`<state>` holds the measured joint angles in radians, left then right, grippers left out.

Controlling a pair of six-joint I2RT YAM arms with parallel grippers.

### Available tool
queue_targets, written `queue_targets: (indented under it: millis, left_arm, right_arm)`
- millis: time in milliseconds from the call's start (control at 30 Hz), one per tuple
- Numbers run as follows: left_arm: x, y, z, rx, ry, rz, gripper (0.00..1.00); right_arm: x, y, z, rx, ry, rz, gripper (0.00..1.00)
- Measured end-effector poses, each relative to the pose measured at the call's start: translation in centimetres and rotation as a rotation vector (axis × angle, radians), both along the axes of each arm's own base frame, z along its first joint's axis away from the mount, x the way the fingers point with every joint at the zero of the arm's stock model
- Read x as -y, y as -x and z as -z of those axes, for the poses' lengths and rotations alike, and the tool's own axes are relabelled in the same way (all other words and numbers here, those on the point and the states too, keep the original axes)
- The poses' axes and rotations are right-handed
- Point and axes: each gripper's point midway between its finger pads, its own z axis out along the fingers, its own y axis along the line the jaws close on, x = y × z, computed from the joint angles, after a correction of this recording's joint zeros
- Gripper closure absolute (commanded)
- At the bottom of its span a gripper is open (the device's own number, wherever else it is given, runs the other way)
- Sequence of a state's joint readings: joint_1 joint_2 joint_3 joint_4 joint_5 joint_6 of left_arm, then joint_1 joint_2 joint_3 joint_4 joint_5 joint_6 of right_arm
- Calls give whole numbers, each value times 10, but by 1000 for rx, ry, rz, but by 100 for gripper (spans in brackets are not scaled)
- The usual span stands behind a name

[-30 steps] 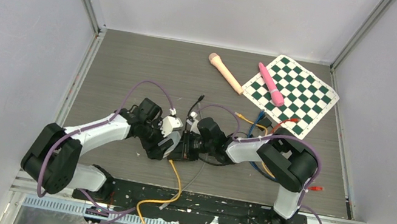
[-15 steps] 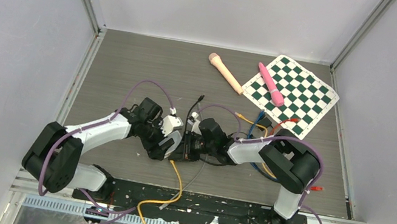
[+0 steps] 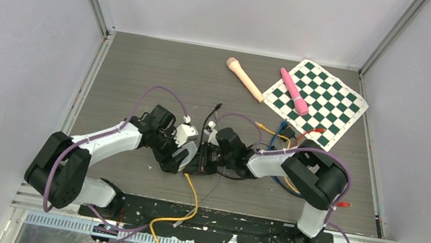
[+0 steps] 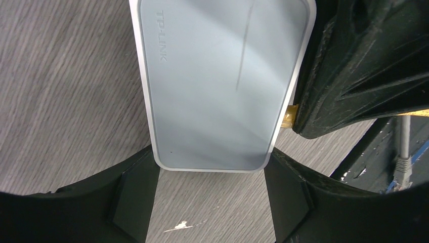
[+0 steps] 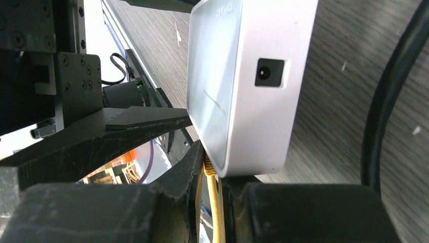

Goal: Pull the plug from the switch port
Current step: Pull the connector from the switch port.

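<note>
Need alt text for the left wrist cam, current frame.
A grey TP-Link switch is tilted above a wood-grain table, its near end held between the two black fingers of the left claw. At the switch's right edge, the right claw covers a yellow plug, leaving only a sliver showing.

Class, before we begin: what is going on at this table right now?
The left gripper clamps one end of the grey TP-Link switch, steadying it. The right gripper pinches the yellow plug at the switch's port side. The plug looks seated in its port, so the pull is not yet done.
</note>
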<state>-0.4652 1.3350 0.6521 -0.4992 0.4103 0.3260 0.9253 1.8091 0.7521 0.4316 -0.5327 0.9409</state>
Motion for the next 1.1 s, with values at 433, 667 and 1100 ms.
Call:
queue_targets:
  millis: [433, 667, 1100]
  left_arm:
    - [-10, -4, 0, 76, -33, 48, 93]
    - [-9, -10, -3, 95, -31, 56, 94]
    - [-6, -15, -6, 114, -25, 59, 95]
  right_arm:
    - [-14, -1, 18, -97, 4, -4, 60]
    - [-18, -6, 16, -131, -6, 49, 58]
    - [-19, -23, 8, -207, -102, 247, 69]
